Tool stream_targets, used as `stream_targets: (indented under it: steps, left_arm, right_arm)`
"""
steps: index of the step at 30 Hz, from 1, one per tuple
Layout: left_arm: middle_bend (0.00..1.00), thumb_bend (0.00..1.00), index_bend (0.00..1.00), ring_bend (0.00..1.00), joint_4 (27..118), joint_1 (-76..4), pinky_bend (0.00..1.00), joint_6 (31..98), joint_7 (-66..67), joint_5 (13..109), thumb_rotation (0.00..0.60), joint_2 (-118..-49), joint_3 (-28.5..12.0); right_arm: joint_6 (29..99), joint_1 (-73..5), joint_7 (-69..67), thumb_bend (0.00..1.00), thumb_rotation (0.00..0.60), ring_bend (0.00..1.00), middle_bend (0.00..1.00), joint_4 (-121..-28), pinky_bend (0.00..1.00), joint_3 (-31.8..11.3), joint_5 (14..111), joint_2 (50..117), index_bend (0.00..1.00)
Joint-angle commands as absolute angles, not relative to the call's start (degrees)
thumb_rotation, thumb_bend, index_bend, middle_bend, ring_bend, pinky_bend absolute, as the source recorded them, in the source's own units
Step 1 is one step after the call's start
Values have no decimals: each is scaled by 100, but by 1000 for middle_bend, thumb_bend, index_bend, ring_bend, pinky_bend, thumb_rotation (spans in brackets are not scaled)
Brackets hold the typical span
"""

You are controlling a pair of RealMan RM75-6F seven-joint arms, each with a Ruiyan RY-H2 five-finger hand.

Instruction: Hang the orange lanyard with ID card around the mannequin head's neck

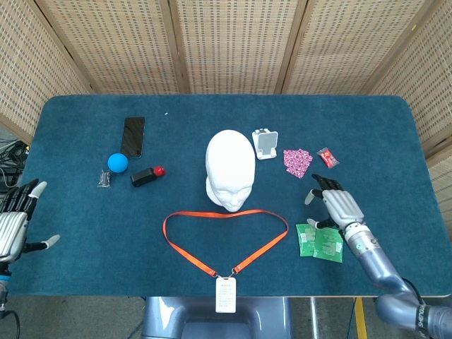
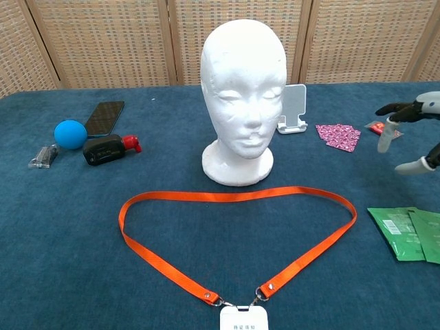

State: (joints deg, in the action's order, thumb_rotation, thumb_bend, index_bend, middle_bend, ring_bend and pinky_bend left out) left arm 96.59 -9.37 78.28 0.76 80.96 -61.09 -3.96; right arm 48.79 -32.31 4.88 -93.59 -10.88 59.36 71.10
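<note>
In the chest view, the white ID card [image 2: 243, 320] is cut off by the bottom edge and its print is too small to read. The right hand [image 2: 414, 134] and the green foil packets [image 2: 407, 232] run off the right edge. In the head view, the left hand [image 1: 15, 220] is clipped at the left edge.

I see the blue-carpeted table [image 1: 85, 233] carrying: mannequin head [image 1: 230, 169] at centre; orange lanyard [image 1: 224, 236] below it; phone [image 1: 133, 137], blue ball [image 1: 117, 162] upper left; green packets [image 1: 320, 241] lower right.
</note>
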Motion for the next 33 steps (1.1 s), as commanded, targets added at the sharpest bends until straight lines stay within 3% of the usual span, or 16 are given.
stream_targets:
  steps: [1,19,33]
  left_arm:
    - [0,0,0,0,9628,-961,0,7783,98,8057,600,-6134,-401]
    - [0,0,0,0,9649,-1094,0,7600,206,7893,600,-6194,-451]
    - [0,0,0,0,9586,-1131,0,7525,126,7783,600,-6192,-473]
  right_arm:
    - [4627,-3591,969,443,600,0,0,-9164,0,-1094,5214,7601,463]
    - [4817,-4182,1803,492,600,0,0,-8472,0,-1009,4185,8660,492]
    - [4752,-4314,1924,511,600,0,0,-8138,0,-907,3921,8962,504]
